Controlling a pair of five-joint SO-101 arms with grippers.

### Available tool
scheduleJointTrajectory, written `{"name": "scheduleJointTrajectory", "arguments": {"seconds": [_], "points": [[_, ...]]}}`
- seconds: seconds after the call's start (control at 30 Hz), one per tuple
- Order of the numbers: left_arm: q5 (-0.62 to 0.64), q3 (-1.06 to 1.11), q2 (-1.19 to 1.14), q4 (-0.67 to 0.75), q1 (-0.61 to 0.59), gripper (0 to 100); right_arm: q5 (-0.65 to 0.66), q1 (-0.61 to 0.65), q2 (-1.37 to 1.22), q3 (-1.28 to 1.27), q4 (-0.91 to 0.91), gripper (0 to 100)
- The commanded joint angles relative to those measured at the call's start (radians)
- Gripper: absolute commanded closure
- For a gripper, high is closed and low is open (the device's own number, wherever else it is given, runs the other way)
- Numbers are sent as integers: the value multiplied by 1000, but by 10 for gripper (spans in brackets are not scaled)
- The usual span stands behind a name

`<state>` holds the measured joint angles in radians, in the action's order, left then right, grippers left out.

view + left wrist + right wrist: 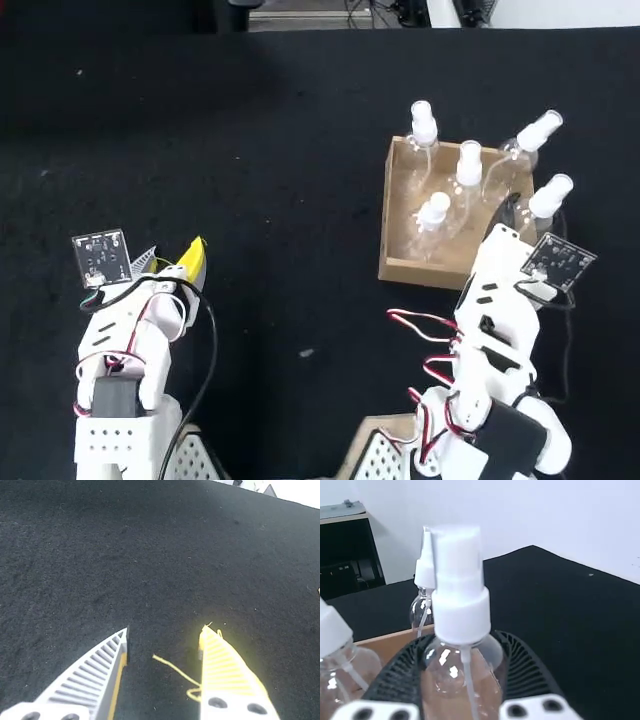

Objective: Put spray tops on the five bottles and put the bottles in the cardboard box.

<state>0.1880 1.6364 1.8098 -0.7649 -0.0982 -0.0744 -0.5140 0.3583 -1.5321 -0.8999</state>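
The cardboard box [400,268] sits right of centre on the black mat. Three clear bottles with white spray tops stand inside it [424,130] [468,165] [432,215]. Another capped bottle [530,140] leans at the far right corner. My right gripper [520,218] is at the box's right edge, shut on a further capped bottle [550,195]. In the right wrist view that held bottle [460,675] sits upright between the black fingers [400,675] of my right gripper [462,685], with a second bottle [422,605] behind it. My left gripper [170,262] [162,645] stands open over bare mat at the left.
The box's wooden rim [385,639] and one more bottle [335,650] show beside the held one. Red and black cables [430,345] loop along the right arm. Bare black mat [280,200] lies between the arms and the box.
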Motion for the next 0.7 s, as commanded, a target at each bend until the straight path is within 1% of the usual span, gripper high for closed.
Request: {"name": "scheduleJointTrajectory", "arguments": {"seconds": [0.0,0.67], "points": [[2,-18,12,14,2,787,2,3,-4,4,3,987],[2,-18,12,14,2,787,3,9,-5,33,6,986]]}}
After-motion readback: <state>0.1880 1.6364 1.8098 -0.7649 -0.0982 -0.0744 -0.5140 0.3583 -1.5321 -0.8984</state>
